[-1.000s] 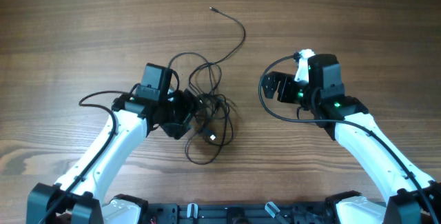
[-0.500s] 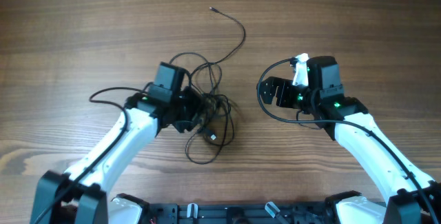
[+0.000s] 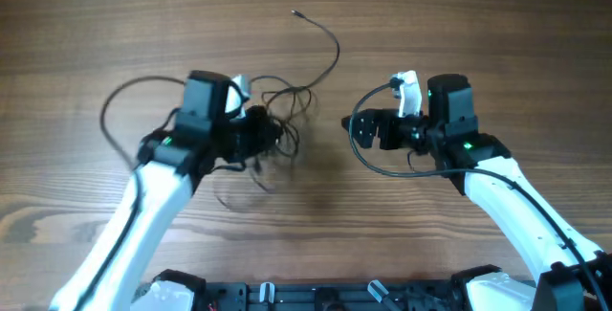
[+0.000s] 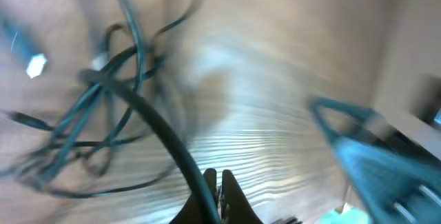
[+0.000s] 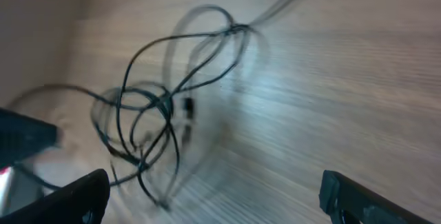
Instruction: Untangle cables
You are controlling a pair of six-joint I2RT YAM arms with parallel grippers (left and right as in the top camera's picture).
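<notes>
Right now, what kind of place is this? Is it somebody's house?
Probably a robot lab or workbench, not a home: a bare wooden table, a white left arm and right arm, and tangled thin black cables.

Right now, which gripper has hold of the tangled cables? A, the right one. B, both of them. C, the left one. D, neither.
C: the left gripper is pinched shut on a strand of the cables, while the right gripper stands wide open and apart from the bundle.
</notes>
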